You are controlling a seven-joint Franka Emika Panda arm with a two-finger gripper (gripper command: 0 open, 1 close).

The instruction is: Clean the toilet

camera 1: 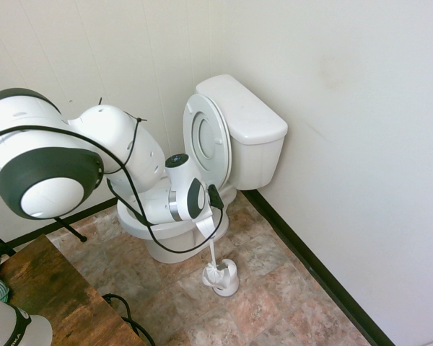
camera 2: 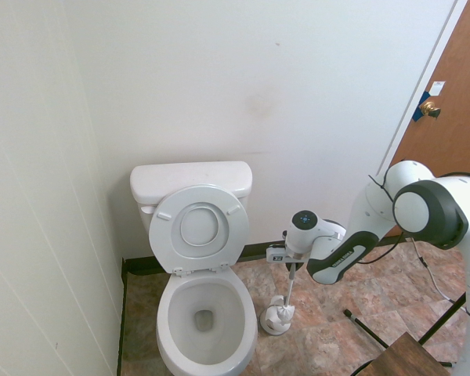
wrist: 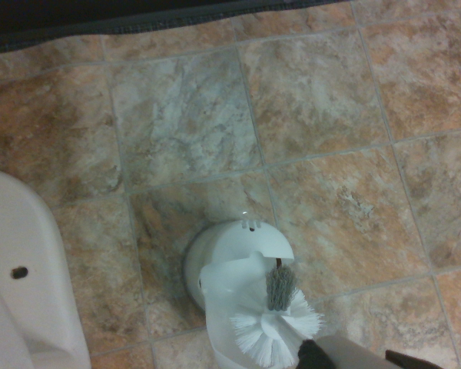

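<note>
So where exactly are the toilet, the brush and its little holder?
toilet [camera 2: 206, 301]: second exterior view, on the bowl's inner wall.
brush [wrist: 275, 329]: wrist view, on the white bristles.
brush holder [camera 1: 227, 277]: first exterior view, on its rounded white side.

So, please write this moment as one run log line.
gripper: shut on toilet brush handle | brush head: at holder | toilet: lid up | floor: tiled
</note>
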